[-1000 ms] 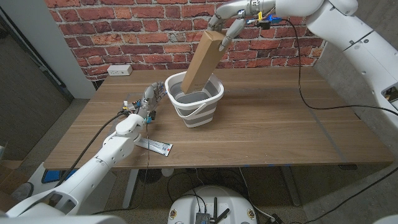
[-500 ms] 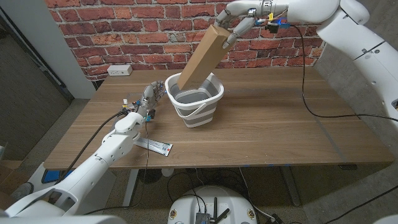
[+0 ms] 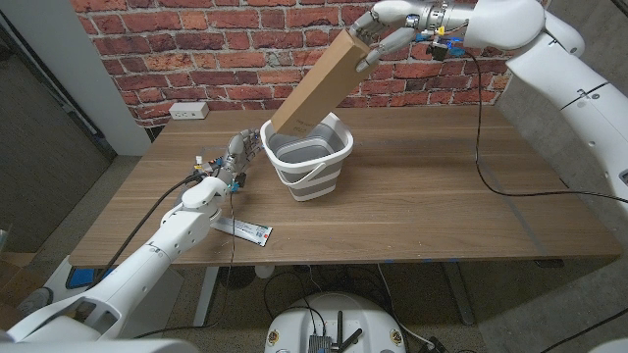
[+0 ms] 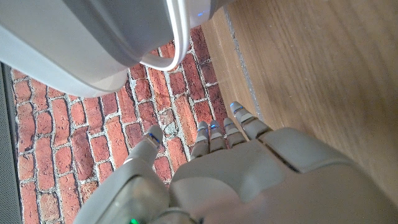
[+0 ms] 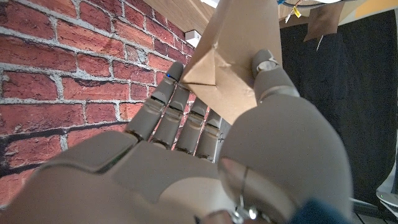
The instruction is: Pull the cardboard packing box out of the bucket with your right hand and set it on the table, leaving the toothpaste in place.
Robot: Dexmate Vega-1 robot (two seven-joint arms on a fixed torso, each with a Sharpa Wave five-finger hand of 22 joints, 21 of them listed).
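A long brown cardboard box (image 3: 319, 86) leans out of the grey and white bucket (image 3: 308, 160); its lower end sits at the bucket's rim. My right hand (image 3: 383, 31) grips its top end high above the table, and the box's corner (image 5: 233, 59) shows between the thumb and the fingers (image 5: 180, 115). The toothpaste (image 3: 244, 229) lies on the table near the front edge, left of the bucket. My left hand (image 3: 235, 157) waits just left of the bucket, holding nothing, fingers (image 4: 221, 127) fairly straight, with the bucket's wall (image 4: 93, 43) close by.
The brick wall (image 3: 196, 49) runs behind the table, with a white power strip (image 3: 189, 111) at the back left. Black cables trail over the wooden tabletop (image 3: 442, 206) on both sides.
My right hand has lifted and moved right with the box's top, tilting it more. The lower end has risen from inside the bucket to its rim. The left arm is unchanged.
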